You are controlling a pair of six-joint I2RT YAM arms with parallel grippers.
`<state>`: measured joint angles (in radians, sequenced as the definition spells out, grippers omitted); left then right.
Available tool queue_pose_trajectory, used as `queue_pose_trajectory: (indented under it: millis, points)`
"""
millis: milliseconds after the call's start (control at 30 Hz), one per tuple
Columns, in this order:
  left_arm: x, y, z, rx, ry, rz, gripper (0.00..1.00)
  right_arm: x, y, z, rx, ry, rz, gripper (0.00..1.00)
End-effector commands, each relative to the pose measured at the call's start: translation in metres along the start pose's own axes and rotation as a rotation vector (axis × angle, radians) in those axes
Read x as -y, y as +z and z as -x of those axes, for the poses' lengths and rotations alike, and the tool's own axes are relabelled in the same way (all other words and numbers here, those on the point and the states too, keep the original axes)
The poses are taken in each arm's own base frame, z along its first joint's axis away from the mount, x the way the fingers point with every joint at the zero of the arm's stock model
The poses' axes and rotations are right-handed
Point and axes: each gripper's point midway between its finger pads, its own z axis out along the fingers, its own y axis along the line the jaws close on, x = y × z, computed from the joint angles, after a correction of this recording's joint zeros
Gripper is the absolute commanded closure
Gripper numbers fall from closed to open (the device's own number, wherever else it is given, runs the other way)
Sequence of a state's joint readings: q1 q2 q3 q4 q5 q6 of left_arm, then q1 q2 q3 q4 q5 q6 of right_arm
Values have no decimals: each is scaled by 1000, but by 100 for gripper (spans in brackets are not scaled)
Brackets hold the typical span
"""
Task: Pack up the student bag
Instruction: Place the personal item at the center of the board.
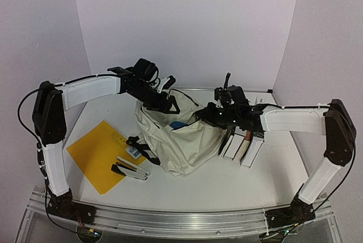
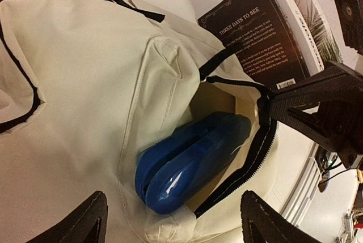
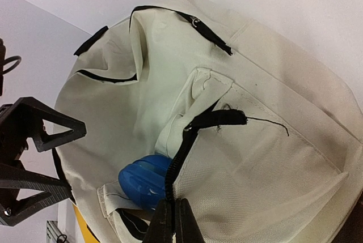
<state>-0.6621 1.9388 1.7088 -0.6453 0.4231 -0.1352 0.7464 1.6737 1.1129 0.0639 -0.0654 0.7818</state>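
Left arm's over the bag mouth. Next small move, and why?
Probably lift the left end effector clear of the student bag: its jaws stand open and empty, the blue case already lies inside, and the right end effector is shut on the zipper edge, holding the mouth open. The yellow folder lies outside.

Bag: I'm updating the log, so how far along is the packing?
Done: a blue case sits inside the bag. In hand: right jaws pinch the zip edge, holding it open; left jaws stand open over the mouth. Left: books and yellow folder lie outside.
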Motion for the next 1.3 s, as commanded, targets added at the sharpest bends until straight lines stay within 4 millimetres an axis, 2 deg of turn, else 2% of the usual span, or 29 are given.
queue_pose_trajectory:
  millis: [0, 100, 433, 567, 733, 1033, 1267]
  points:
    - [10, 3, 12, 39, -89, -65, 24, -11, 1, 12, 28, -7, 33, 100]
    - [5, 12, 11, 31, -112, -57, 32, -11, 0, 12, 29, -6, 34, 100]
    - [-4, 36, -8, -37, -170, -67, 41, -9, 1, 11, 26, -5, 29, 100]
    - [3, 38, -13, -47, -167, -99, 45, -9, 3, 10, 23, -7, 28, 100]
    - [8, 49, -29, -100, -183, -123, 54, -9, 5, 9, 17, -8, 30, 100]
    - [27, 56, -31, -108, -190, -198, 68, -11, 5, 10, 17, -5, 36, 100]
    - [44, 70, -42, -139, -186, -252, 69, -13, 5, 10, 16, -6, 41, 100]
